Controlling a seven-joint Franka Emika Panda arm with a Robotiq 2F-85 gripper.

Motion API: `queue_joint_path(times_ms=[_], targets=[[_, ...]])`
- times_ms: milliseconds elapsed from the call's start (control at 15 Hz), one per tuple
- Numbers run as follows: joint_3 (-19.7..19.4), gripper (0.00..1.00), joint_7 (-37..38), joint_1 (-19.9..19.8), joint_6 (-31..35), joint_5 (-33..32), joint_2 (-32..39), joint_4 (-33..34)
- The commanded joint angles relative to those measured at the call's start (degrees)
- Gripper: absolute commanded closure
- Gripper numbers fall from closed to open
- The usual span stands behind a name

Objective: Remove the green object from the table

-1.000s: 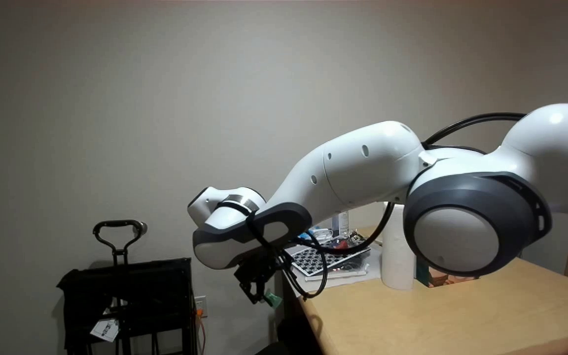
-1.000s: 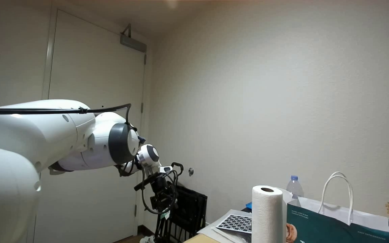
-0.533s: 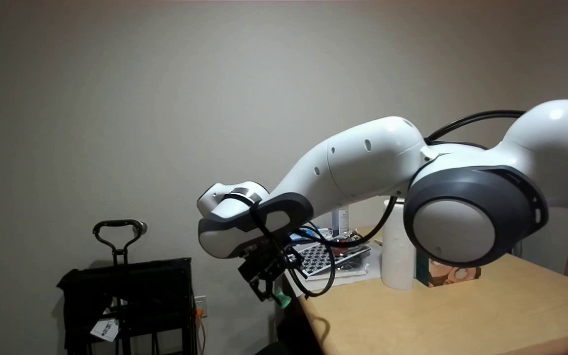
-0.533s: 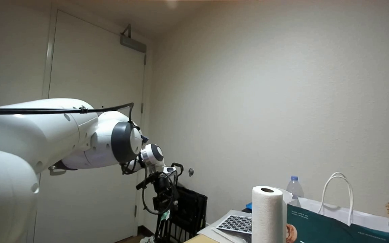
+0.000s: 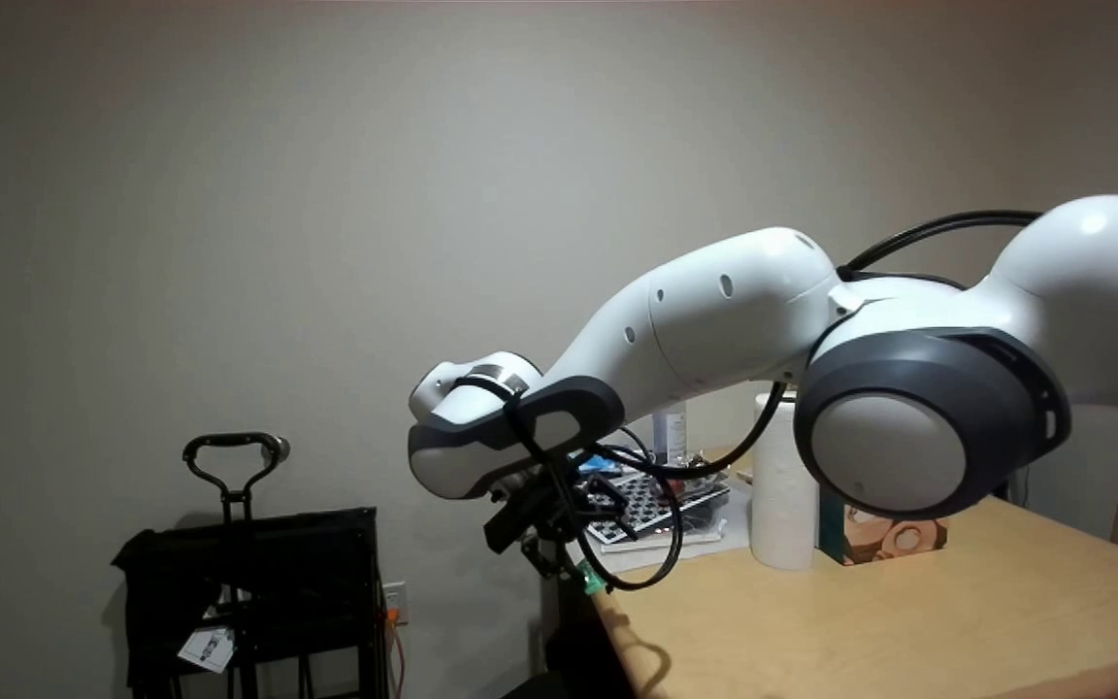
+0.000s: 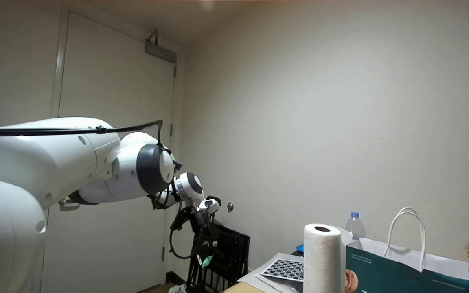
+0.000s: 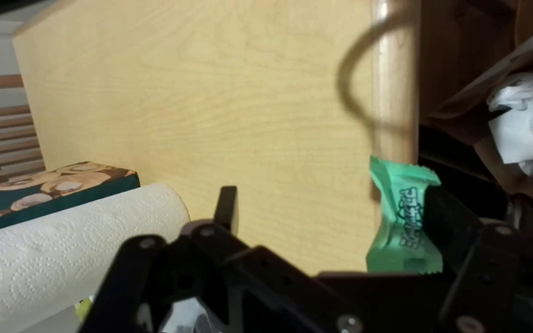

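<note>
The green object (image 7: 403, 222) is a small, bright green wrapped packet with dark print. In the wrist view it lies against the inner side of the right-hand finger. It also shows at the gripper's tip in both exterior views (image 5: 592, 579) (image 6: 207, 261). My gripper (image 7: 331, 208) is open; its left-hand finger stands well apart from the packet. So the packet sits on one finger and is not pinched between the two. The gripper (image 5: 601, 555) hangs by the left end of the light wooden table (image 5: 870, 621). In the wrist view the packet overlaps the table's rounded edge.
In the wrist view crumpled white paper (image 7: 530, 125) lies in a brown bag (image 7: 474, 97) beyond the table edge. A paper-towel roll (image 5: 784, 495), a teal bag (image 5: 894, 539) and a gridded board (image 5: 617, 510) stand on the table. A black cart (image 5: 248, 582) is by the wall.
In the exterior views the gripper has moved right with the green packet, rising slightly, and the hand has turned. The two fingers now show spread apart. The table items have not moved.
</note>
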Motion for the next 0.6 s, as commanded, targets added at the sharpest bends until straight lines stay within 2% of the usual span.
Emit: queue_joint_path(times_ms=[0, 133, 200, 267, 333, 533], targets=[[0.7, 0.0, 2.3, -0.2, 1.9, 1.6, -1.0, -1.7], [0.7, 0.0, 0.3, 1.4, 3.5, -0.1, -0.5, -1.5], [0.7, 0.0, -1.5, 1.9, 0.7, -0.5, 0.5, -0.5], [0.8, 0.0, -1.5, 2.2, 0.6, -0.3, 0.3, -1.0], [1.2, 0.0, -2.6, 2.2, 5.6, -0.5, -0.7, -2.0], [2.3, 0.0, -3.8, 1.7, 9.0, 0.7, -0.6, -1.7]])
